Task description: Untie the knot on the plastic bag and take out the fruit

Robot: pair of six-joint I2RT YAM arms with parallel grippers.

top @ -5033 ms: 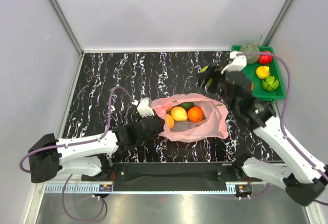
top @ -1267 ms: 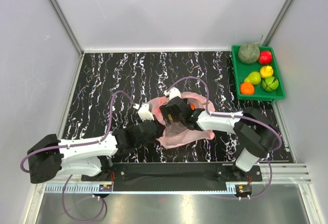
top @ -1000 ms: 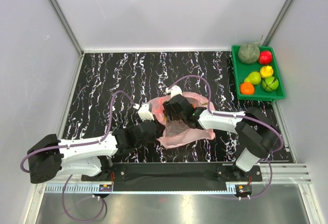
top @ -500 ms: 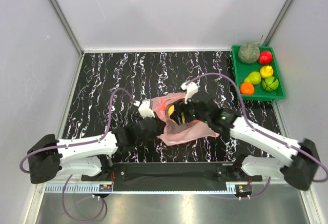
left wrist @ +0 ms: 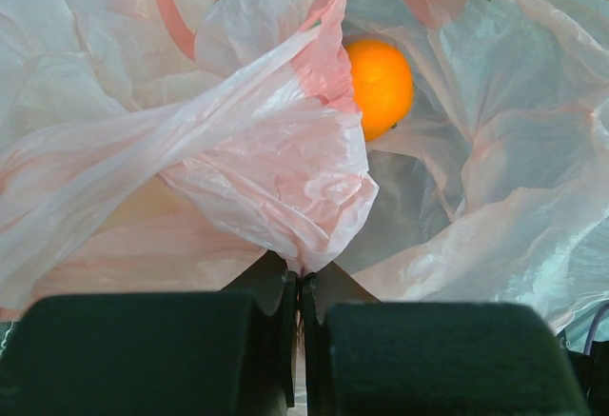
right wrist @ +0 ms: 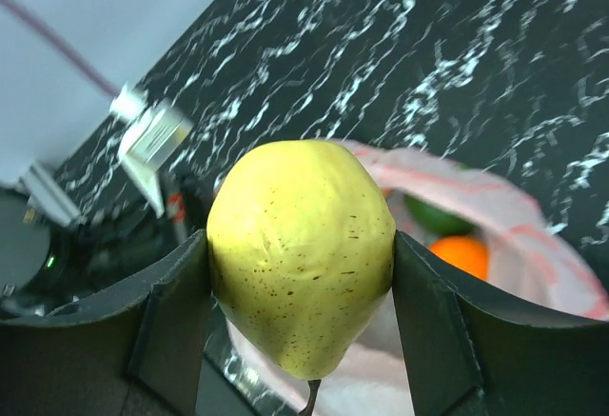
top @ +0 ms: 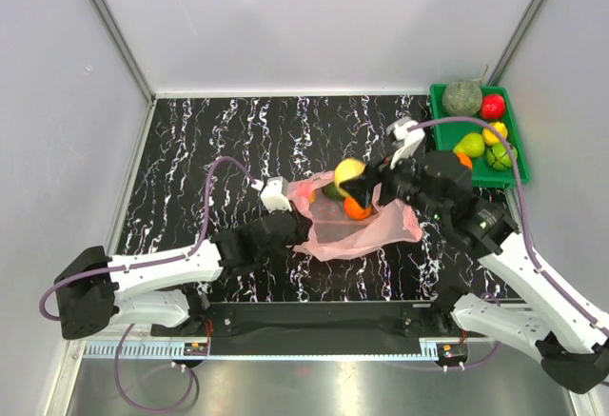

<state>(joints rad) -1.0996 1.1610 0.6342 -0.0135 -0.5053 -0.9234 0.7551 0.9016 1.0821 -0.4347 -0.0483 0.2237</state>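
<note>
Speckled yellow pear [right wrist: 300, 216] above the pink plastic bag [top: 366, 230]
My right claw [right wrist: 301, 245] is clamped on it — my left claw [left wrist: 301, 287] pinches a crinkled fold, an orange [left wrist: 379, 85] inside.

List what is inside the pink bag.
An orange fruit and a green fruit show inside the plastic bag. Anything deeper is hidden under crumpled plastic.
</note>
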